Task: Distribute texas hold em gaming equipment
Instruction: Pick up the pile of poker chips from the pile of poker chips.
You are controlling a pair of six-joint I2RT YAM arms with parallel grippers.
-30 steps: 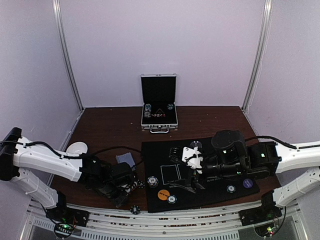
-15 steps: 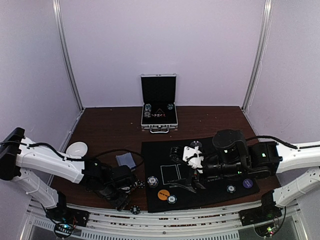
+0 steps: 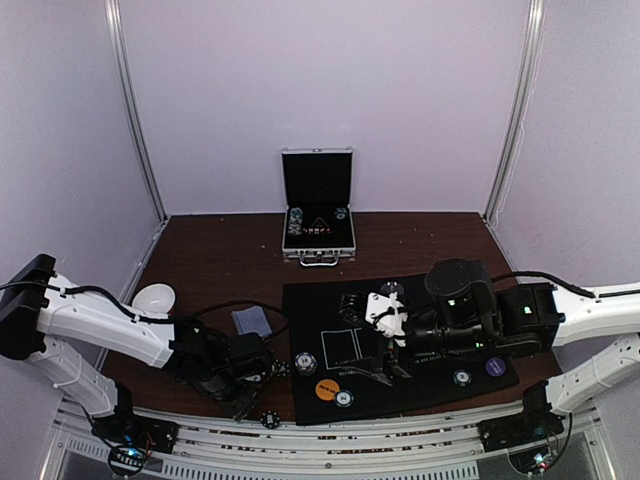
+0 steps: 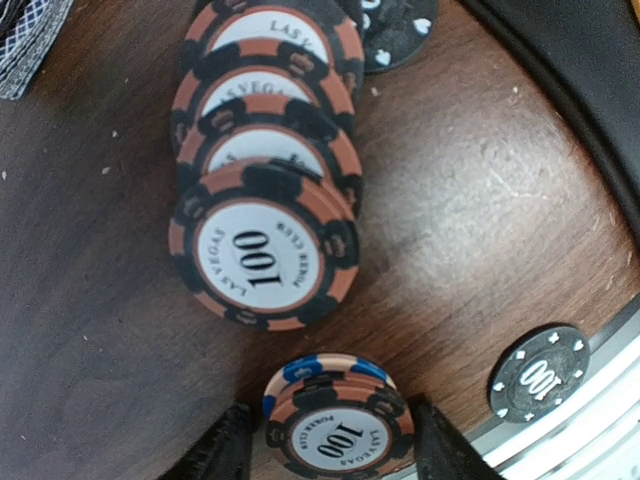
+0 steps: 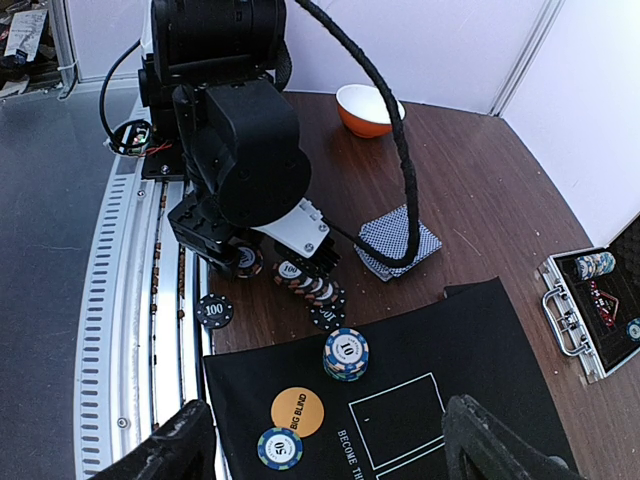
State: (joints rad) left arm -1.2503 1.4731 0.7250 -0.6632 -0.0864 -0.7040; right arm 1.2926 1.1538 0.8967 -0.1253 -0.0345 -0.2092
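Left wrist: left gripper (image 4: pixel 336 452) clamps a chip stack (image 4: pixel 338 415); the toppled chip row (image 4: pixel 263 245) runs centre-to-top; right gripper (image 5: pixel 330 440) is spread wide.

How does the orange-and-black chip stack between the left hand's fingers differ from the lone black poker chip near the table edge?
The orange-and-black chip stack has a white face; the lone black poker chip is dark-faced. The stack sits between the fingers of the left hand; the black chip lies free. Both read 100.
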